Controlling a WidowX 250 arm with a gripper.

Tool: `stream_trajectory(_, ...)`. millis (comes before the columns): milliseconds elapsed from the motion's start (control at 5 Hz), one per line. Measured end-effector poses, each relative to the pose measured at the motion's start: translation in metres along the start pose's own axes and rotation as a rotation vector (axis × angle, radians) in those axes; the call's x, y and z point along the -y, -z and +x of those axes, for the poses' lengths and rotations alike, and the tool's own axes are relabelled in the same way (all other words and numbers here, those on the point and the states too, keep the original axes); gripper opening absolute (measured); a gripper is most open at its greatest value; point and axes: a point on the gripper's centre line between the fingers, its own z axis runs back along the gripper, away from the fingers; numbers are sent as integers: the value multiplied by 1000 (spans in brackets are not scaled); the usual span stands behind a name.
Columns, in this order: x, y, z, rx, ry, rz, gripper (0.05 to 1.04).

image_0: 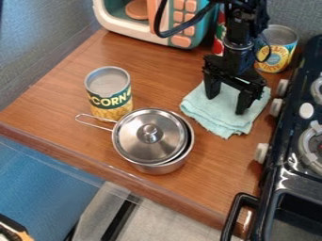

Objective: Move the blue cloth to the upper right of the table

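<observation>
Wooden table. Black stove bounds its right side; toy oven at rear. Lidded pot, front centre. 3 cans: 1 green-labelled can left; 1 red can partly hidden behind the arm; 1 yellow can obstructing the upper right. Cloth: pale blue, folded, wrinkled, right of centre. Gripper over cloth, 2 fingers wide apart, no hold evident.

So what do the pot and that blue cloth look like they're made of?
The pot looks like polished metal, probably stainless steel, judging by its silvery shine and bright highlights. The cloth seems a soft, matte fabric, perhaps terry or microfiber, given its folded layers and slightly fuzzy edge.
</observation>
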Motion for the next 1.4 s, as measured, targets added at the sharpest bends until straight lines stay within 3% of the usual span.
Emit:
stream_trajectory(400, -51, 3, -6, 4, -93, 14, 999)
stream_trajectory(800, -125, 4, -35, 3, -200, 50, 1000)
stream_trajectory(1400, -185, 2, -55, 3, -135, 58, 999)
